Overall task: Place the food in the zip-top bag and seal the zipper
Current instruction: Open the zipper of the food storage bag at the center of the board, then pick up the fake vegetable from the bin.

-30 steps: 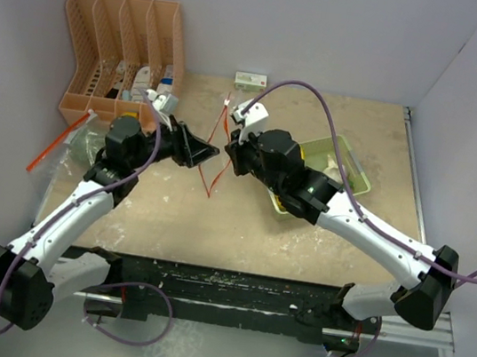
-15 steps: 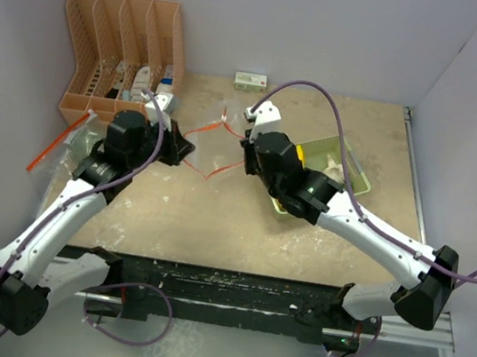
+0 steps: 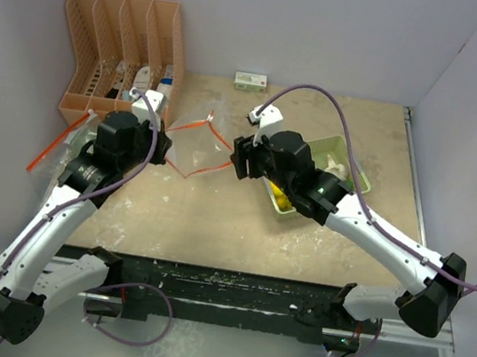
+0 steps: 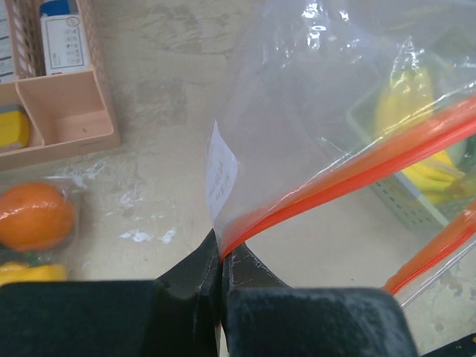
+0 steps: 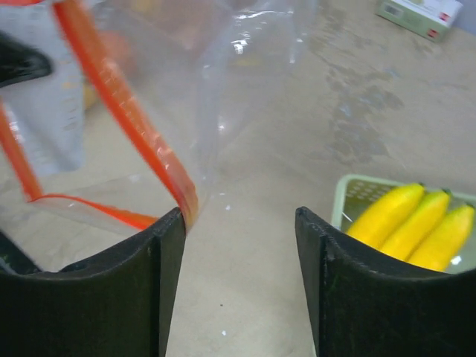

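Observation:
The zip-top bag (image 3: 196, 150) is clear with an orange zipper strip (image 4: 349, 175) and hangs over the table between the two arms. My left gripper (image 4: 221, 253) is shut on the bag's left corner, seen from above at the left gripper (image 3: 164, 145). My right gripper (image 5: 239, 216) is open; the zipper strip (image 5: 149, 149) brushes its left finger (image 5: 167, 253) but is not pinched. From above the right gripper (image 3: 238, 156) sits at the bag's right end. The food in view is a bunch of yellow bananas (image 5: 409, 223) in the pale green tray (image 3: 350, 155).
A pink slotted organizer (image 3: 124, 45) with small packs stands at the back left. A second clear bag (image 3: 72, 149) holding an orange (image 4: 33, 216) lies at the left edge. A small white box (image 3: 251, 80) lies by the back wall.
The left gripper shut on the bag's corner and drew back to the left. The right gripper, shut on the zipper strip before, has now opened and let it go.

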You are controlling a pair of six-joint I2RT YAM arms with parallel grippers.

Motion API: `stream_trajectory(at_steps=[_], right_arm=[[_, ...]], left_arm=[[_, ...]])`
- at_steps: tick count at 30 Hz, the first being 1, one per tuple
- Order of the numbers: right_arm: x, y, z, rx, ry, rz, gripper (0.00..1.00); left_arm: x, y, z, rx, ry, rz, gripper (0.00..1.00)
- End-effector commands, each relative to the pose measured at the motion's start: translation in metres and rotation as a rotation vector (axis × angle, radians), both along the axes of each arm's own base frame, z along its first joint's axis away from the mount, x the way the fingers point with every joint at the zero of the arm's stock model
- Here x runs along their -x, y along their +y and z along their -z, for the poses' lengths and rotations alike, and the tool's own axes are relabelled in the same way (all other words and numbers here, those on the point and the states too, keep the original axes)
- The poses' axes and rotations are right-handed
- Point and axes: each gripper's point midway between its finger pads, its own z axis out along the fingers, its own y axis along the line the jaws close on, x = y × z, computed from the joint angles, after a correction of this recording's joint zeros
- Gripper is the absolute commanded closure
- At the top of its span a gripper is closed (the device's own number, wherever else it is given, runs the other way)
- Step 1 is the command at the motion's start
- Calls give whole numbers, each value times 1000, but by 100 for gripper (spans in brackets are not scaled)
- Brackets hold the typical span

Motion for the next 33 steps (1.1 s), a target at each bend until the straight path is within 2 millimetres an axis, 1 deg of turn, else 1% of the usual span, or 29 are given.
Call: stream_trajectory(at_steps=[1, 2, 3, 4, 5, 6, 9, 11, 12, 13, 15, 17, 18, 20, 23, 26, 28, 30, 31, 33], right_arm=[[23, 33, -36, -98, -77, -259, 35], [28, 33, -35, -108, -59, -274, 31], [29, 29, -40, -124, -66, -261, 26], [29, 25, -44, -134, -81, -250, 18], [30, 20, -48, -140, -94, -238, 8], [32, 16, -52, -152, -105, -230, 1], [34, 7, -61, -169, -132, -211, 1], [26, -3, -59, -157, -125, -146, 0], [16, -13, -56, -147, -115, -72, 0], [6, -23, -51, -137, -91, -4, 0], [-19, -53, -32, -118, -16, 166, 1], [-42, -92, -8, -100, 77, 352, 1], [-50, -109, 6, -92, 132, 432, 1], [-65, -138, 23, -91, 192, 539, 0], [-77, -155, 44, -102, 258, 601, 1], [-87, -172, 72, -93, 340, 650, 4], [-92, -193, 94, -79, 397, 719, 5], [-97, -219, 113, -66, 442, 817, 8], [-100, -227, 120, -58, 462, 845, 10], [-106, -232, 131, -35, 484, 865, 13]], left_arm=[[-6, 15, -13, -50, -47, -54, 100], [-6, 16, -12, -58, -46, -61, 100], [-7, 19, -11, -68, -44, -71, 100], [-7, 22, -11, -78, -43, -82, 100], [-7, 24, -10, -88, -40, -92, 100], [-8, 27, -9, -102, -39, -106, 100], [-9, 37, -6, -142, -26, -149, 100], [-10, 42, -3, -164, -12, -173, 100], [-11, 44, 0, -173, -3, -179, 100], [-12, 43, 4, -178, 10, -179, 100], [-13, 38, 13, -173, 44, -156, 100], [-15, 27, 22, -146, 81, -119, 100], [-15, 21, 26, -125, 98, -101, 100], [-18, 8, 30, -75, 106, -63, 100], [-21, 0, 32, -49, 103, -48, 100], [-23, 1, 31, -53, 100, -55, 100], [-22, 1, 32, -54, 98, -53, 100], [-21, 1, 35, -56, 103, -52, 100], [-20, 1, 37, -57, 108, -49, 100], [-19, 0, 39, -49, 111, -44, 100]])
